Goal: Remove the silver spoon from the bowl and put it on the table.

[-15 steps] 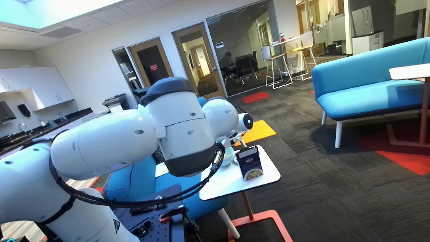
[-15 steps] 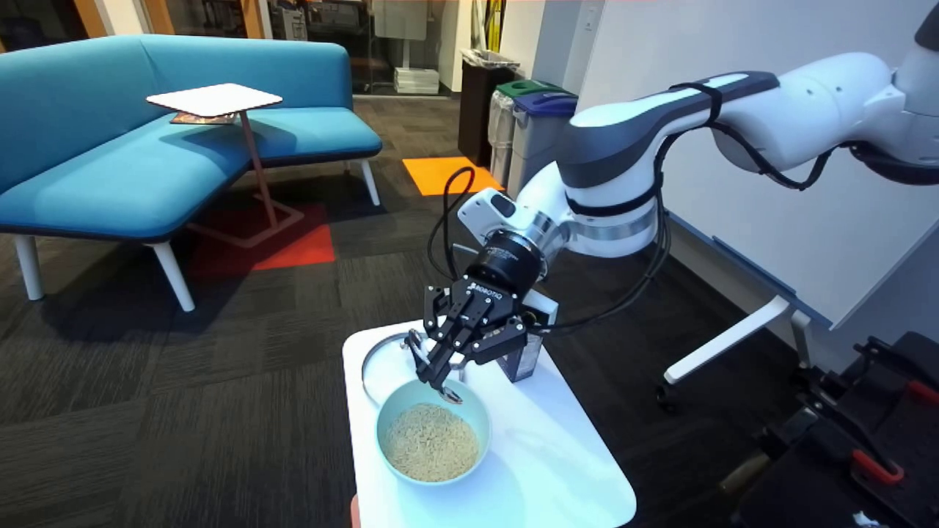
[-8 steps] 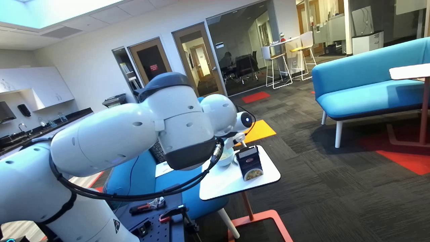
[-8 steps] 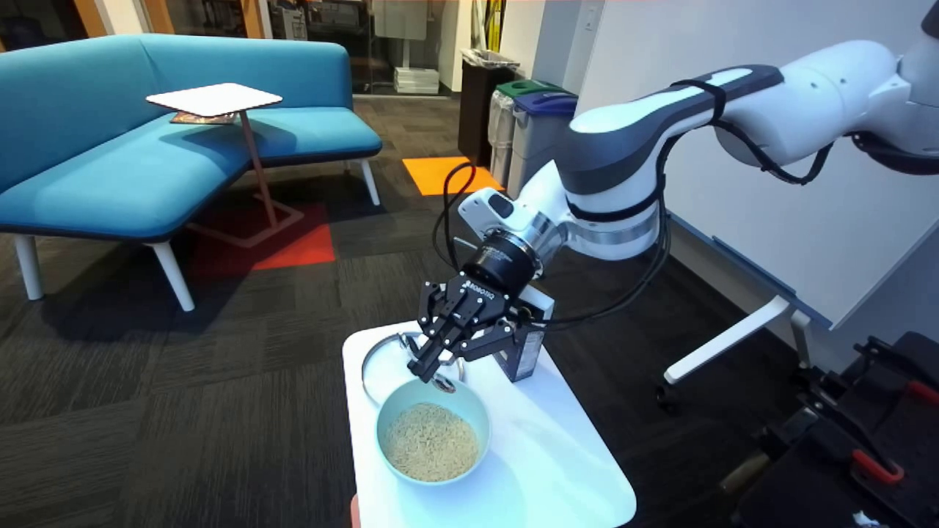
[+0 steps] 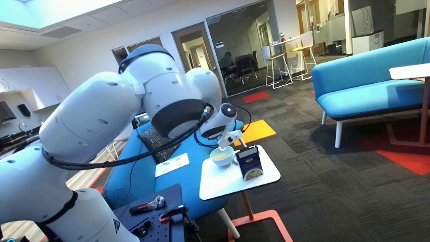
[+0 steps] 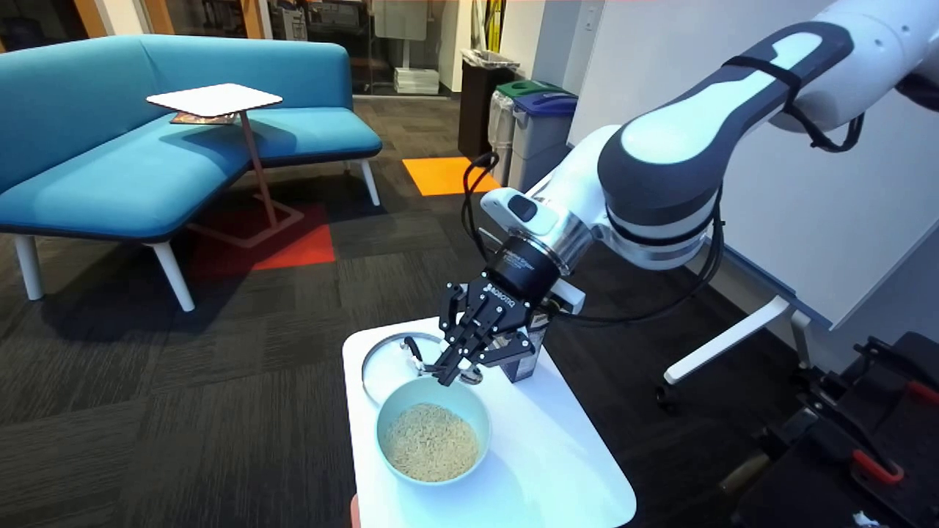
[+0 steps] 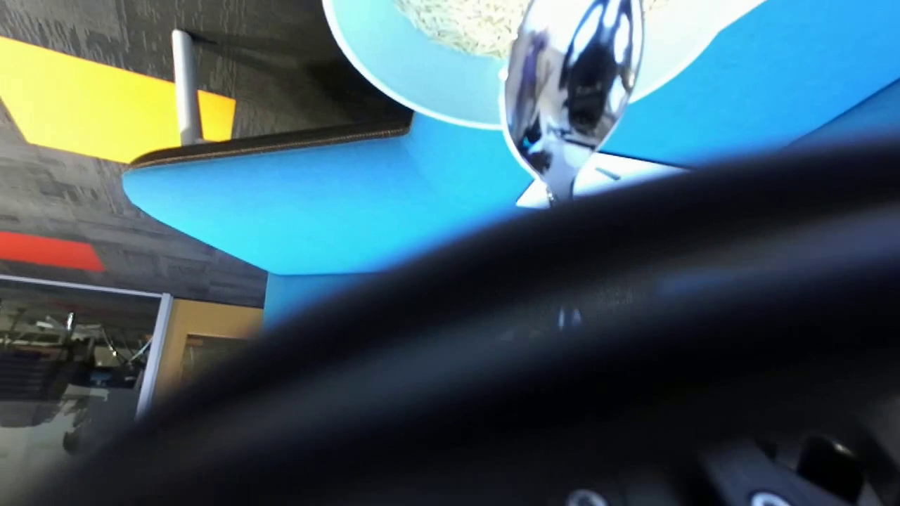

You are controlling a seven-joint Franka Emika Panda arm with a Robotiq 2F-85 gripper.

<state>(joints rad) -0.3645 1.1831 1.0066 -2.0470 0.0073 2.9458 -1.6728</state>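
The silver spoon (image 6: 471,376) is held in the air near the back rim of the light-blue bowl (image 6: 440,392), which contains rice-like grains. In the wrist view the spoon's head (image 7: 571,77) shows in front of the bowl (image 7: 429,81); its handle runs behind a dark blurred part. My gripper (image 6: 446,372) is shut on the spoon's handle, tilted down over the rim. The bowl (image 5: 221,160) stands on the white table (image 6: 543,455); the table (image 5: 218,183) shows in both exterior views. My fingertips are not clear in the wrist view.
A round lid with a silver rim (image 6: 383,370) lies on the table behind the bowl. A dark food box (image 5: 249,164) stands beside the bowl; it is partly behind my gripper in an exterior view (image 6: 524,361). A blue couch (image 5: 188,178) adjoins the table.
My gripper has come down a little and shifted. In an exterior view the gripper and spoon moved left, then right; the spoon's head went from over the bowl to about its back rim. The bowl stayed put.
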